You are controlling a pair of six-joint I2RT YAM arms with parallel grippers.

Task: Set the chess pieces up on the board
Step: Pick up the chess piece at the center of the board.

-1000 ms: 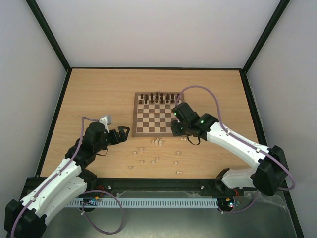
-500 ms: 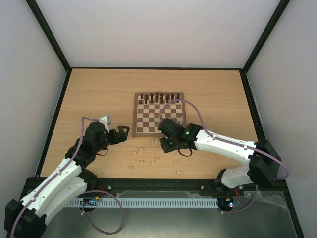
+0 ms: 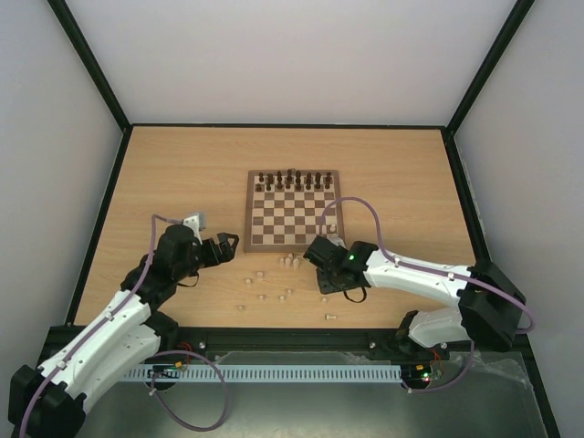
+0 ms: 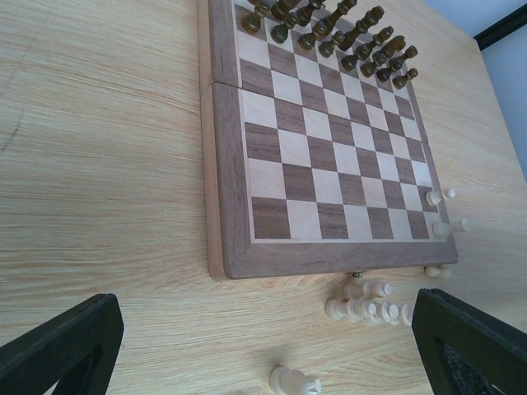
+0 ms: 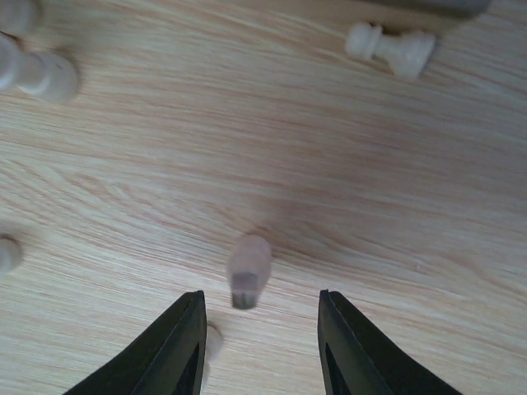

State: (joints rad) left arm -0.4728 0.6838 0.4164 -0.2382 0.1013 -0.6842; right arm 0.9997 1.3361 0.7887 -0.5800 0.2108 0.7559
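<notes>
Your right tool (image 5: 259, 298) hangs low over the light wooden worktop (image 3: 182, 173), just off the near edge of the square brown-and-cream checkered wooden board (image 3: 290, 226). Its fingers are spread, with a gap on either side of one small pale cream chess piece (image 5: 249, 267), which is blurred and untouched. Your left tool (image 3: 228, 245) hovers off the board's near left corner, fingers spread wide, holding nothing. Two other pale cream chess pieces (image 3: 290, 262) stand on the board at its near right corner; the rest lie scattered between the board and the worktop's near edge. Dark brown chess pieces (image 3: 292, 179) line the board's far edge.
</notes>
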